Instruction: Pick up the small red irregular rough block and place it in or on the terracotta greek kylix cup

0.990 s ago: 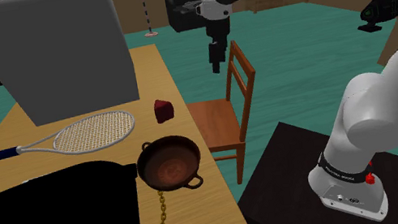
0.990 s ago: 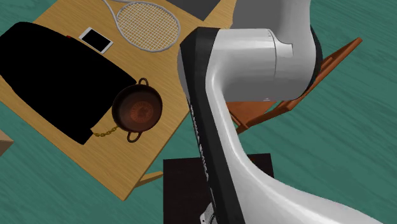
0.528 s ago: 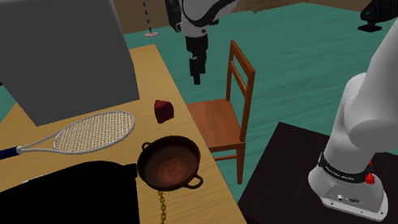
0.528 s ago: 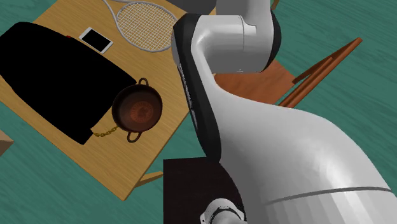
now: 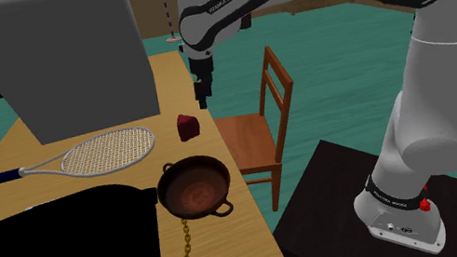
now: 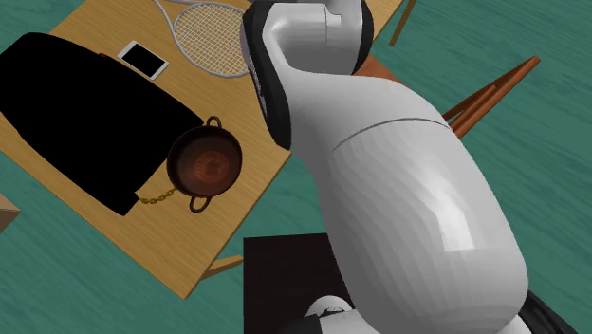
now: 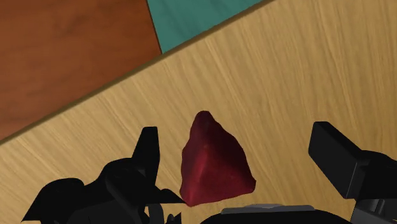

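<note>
Jaws wide apart, nothing clasped: gripper (image 7: 235, 137) poised above the dark red block (image 7: 213, 159), framed between the fingers but untouched, on the wooden table (image 5: 167, 81). In the shoulder view, block left of frame centre near the table's right edge; brown two-handled cup (image 5: 194, 186) lower in frame, apart, empty. Reads as early: grasp, lift, carry and placing all left to do.

Wooden table (image 5: 170, 80) bearing a tennis racket (image 5: 106, 152), a grey slab (image 5: 65, 59) and a white phone (image 6: 143, 59); wooden chair (image 5: 247, 139) beside its edge.
</note>
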Robot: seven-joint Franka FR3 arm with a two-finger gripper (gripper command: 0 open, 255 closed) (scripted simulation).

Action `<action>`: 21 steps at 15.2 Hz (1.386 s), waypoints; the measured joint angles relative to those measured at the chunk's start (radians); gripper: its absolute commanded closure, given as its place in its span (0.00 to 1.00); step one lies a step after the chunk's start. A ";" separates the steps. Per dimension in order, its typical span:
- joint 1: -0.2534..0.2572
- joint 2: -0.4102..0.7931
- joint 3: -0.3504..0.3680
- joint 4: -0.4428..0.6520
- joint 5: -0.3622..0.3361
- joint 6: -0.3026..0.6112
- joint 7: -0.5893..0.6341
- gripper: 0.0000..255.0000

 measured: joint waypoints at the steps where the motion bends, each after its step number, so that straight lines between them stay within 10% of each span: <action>1: 0.003 0.044 0.005 0.038 0.007 0.009 -0.007 0.00; 7: 0.007 0.252 0.031 0.237 0.035 0.022 -0.056 0.00; 20: 0.010 0.312 0.038 0.219 0.043 0.101 -0.065 0.00; 21: 0.010 0.312 0.038 0.219 0.043 0.101 -0.065 1.00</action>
